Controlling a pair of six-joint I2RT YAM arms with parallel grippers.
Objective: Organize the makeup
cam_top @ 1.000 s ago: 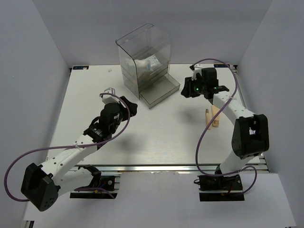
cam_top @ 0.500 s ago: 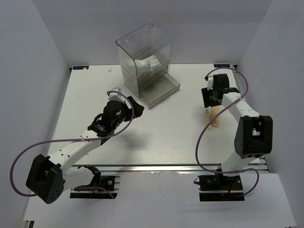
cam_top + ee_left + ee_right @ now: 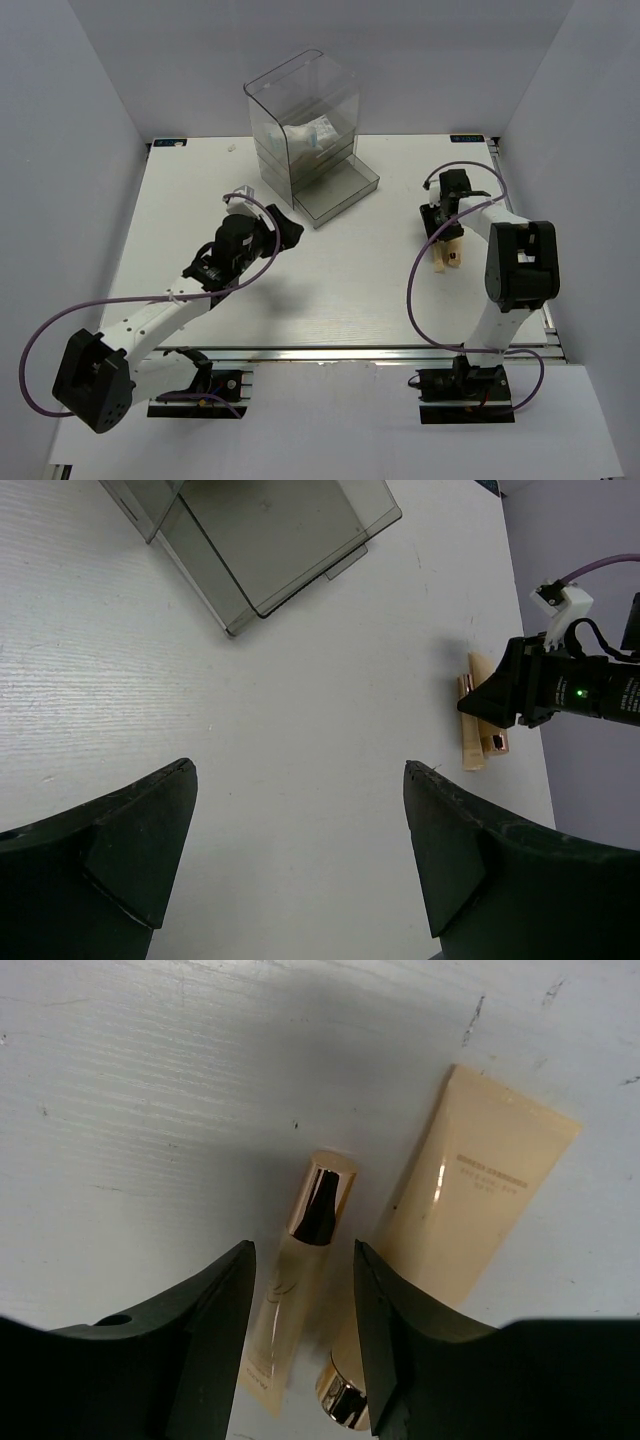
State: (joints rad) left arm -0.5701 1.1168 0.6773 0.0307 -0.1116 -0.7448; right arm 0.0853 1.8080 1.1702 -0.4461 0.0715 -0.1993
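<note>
A slim beige stick [image 3: 300,1260] with a dark shiny cap lies on the table beside a beige tube [image 3: 470,1200]. My right gripper [image 3: 300,1248] is lowered over the stick, open, one finger on each side with a gap to both. From above, the gripper [image 3: 443,228] covers the upper ends of the stick [image 3: 438,258] and the tube [image 3: 456,254]. My left gripper [image 3: 298,770] hangs wide open over bare table with nothing between its fingers; from above it [image 3: 285,228] is left of centre. White sachets with blue print [image 3: 315,135] sit inside the clear box.
The tall clear drawer box [image 3: 305,110] stands at the back centre. Its bottom grey drawer [image 3: 340,190] is pulled out toward the table's middle and shows in the left wrist view as the drawer [image 3: 270,540]. The table's right edge is close behind the right arm.
My right arm has swung from near the open drawer back and down onto the stick and tube. My left gripper has opened wider and moved a little toward the drawer.
</note>
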